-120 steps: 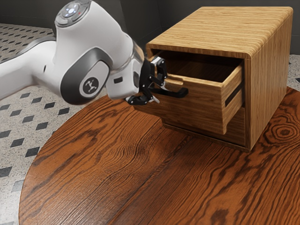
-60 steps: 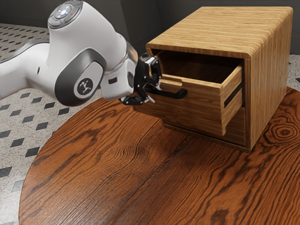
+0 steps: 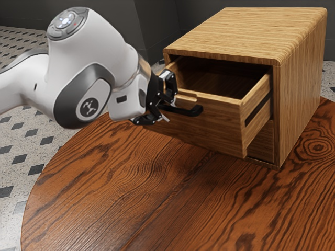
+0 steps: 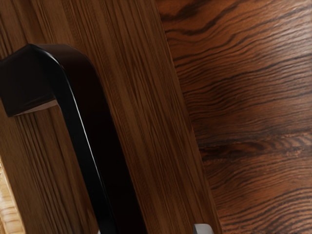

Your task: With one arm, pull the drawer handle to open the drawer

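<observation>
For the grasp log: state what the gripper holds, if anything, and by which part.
The gripper is hooked on the black handle of the drawer, at the handle's end toward the exterior view's left.

The gripper (image 3: 163, 102) covers one end of the drawer handle (image 3: 187, 110).
</observation>
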### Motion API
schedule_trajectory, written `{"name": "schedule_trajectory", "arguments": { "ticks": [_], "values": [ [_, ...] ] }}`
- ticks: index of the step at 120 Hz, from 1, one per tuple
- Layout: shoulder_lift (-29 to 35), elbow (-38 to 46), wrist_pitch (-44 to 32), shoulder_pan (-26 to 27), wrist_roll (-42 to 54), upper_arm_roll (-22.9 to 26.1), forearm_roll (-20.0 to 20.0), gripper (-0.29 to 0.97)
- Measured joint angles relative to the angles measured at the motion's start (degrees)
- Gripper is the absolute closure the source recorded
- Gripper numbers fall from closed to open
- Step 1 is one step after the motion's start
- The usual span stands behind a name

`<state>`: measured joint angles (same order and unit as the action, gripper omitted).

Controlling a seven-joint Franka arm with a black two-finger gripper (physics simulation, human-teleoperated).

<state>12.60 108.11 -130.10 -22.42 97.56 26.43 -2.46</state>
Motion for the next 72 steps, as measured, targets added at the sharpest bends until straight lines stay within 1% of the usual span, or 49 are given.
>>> {"name": "schedule_trajectory", "arguments": {
  "ticks": [50,72],
  "values": [
    [3.5,2.5,0.0,0.1,-0.3,0.0,0.4,0.58],
    [3.8,3.2,-0.1,0.4,-0.4,-0.1,0.6,0.57]
  ]
}}
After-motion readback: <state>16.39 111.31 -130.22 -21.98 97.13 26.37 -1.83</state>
